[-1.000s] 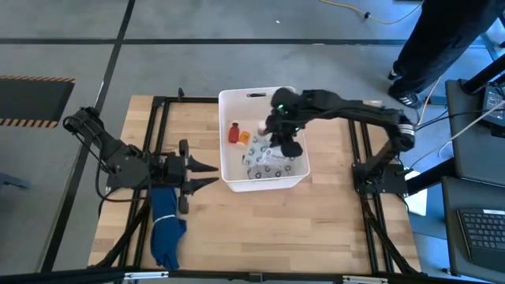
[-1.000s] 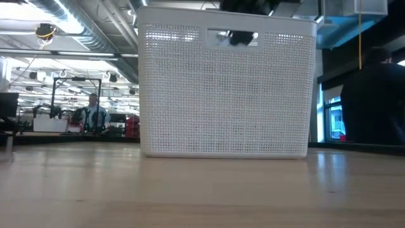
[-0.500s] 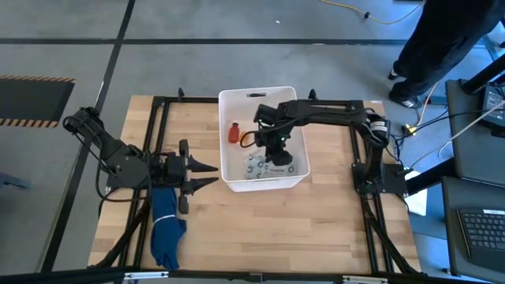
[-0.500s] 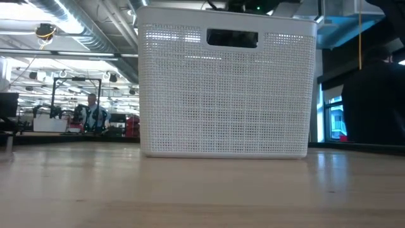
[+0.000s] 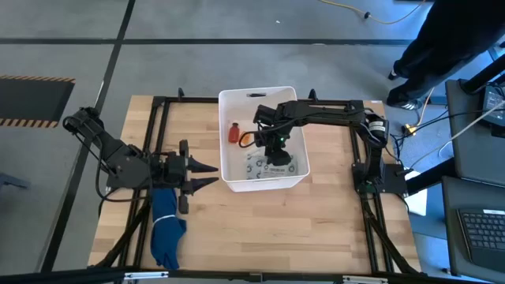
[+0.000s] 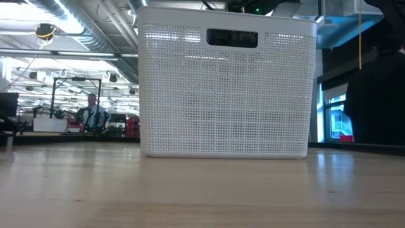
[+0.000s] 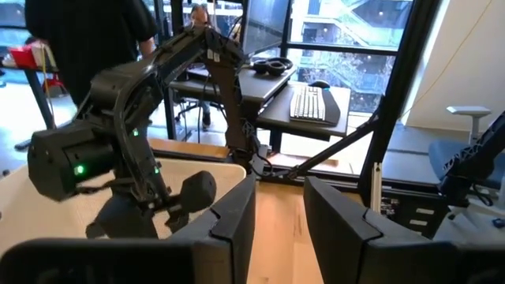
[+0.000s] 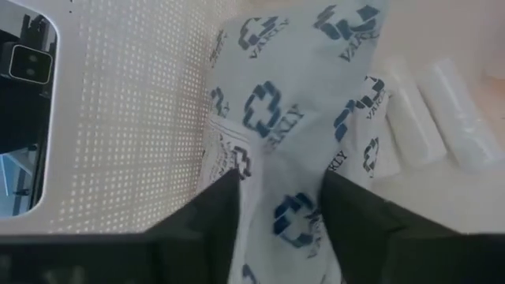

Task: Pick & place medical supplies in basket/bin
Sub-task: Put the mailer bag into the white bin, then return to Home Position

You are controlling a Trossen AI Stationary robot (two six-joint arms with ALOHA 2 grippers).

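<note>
Wooden desk (image 5: 316,229) carries the white basket (image 5: 226,142); inside lie the printed packets (image 8: 300,118), white cylinders (image 8: 442,102) and red bottle (image 5: 233,132). The right gripper (image 5: 276,154) is low in the basket, fingers spread around a packet, apparently released. It should rise straight, clear of the walls. The left gripper (image 5: 207,174) waits spread beside the basket.

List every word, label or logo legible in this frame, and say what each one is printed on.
"VARKLY", repeated beside a blue cross logo: on the soft packets lying in the white bin, straight ahead of the right gripper, whose fingers are apart.
Short white cylinders: no print legible.
Red bottle: too small to read.
Left gripper: open outside the bin, no markings readable.
</note>
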